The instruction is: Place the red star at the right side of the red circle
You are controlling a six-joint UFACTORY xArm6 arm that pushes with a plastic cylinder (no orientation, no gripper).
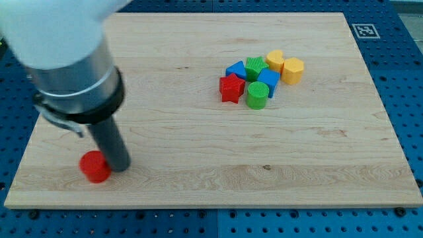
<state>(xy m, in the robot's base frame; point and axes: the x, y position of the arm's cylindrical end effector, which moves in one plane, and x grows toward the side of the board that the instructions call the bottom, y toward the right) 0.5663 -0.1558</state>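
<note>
The red star (pixel 231 88) lies right of the board's middle, at the left edge of a tight cluster of blocks. The red circle (pixel 95 166) sits near the board's bottom left corner. My tip (pixel 119 167) rests on the board just right of the red circle, touching or nearly touching it. The red star is far to the upper right of the tip.
The cluster beside the red star holds a blue triangle-like block (pixel 235 69), a green block (pixel 255 67), a blue block (pixel 268 80), a green cylinder (pixel 257 95) and two yellow blocks (pixel 275 61) (pixel 293 70). The wooden board (pixel 198 172) lies on a blue pegboard; the arm's large body fills the top left.
</note>
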